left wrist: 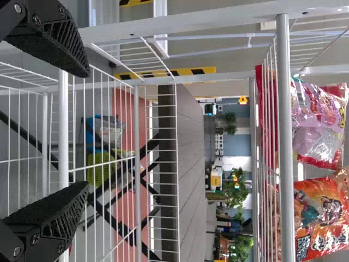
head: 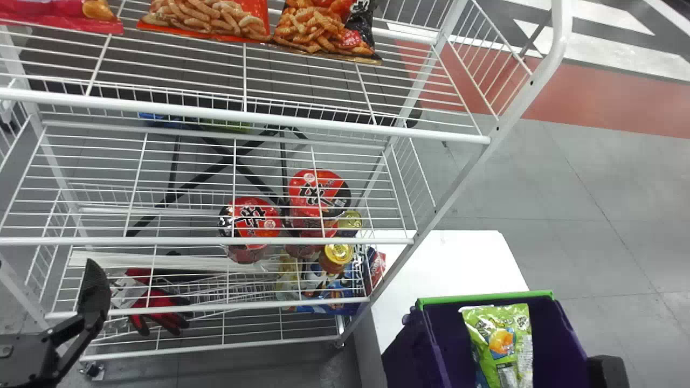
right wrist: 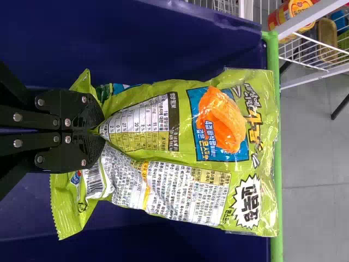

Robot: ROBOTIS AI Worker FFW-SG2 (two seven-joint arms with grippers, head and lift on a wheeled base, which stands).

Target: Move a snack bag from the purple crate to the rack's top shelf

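- Green snack bag lies inside the purple crate, lower right of the head view; the crate sits by the white table.
- Right pincer: pinching the bag's gathered end, fingers together.
- Left pincer: fingers spread, nothing between; by the rack, lower left of the head view.
- Step, as judged: lift-out about to start; transfer all to come.
- Risk 1: narrow grip on slack film; full contents could swing, slip or tear it.
- Risk 2: another packet peeks from beneath and could drag along.
- Risk 3: too low a lift snags on the crate's green rim, or later the top shelf's front rail.
- Risk 4: careless placing shoves the orange bag.
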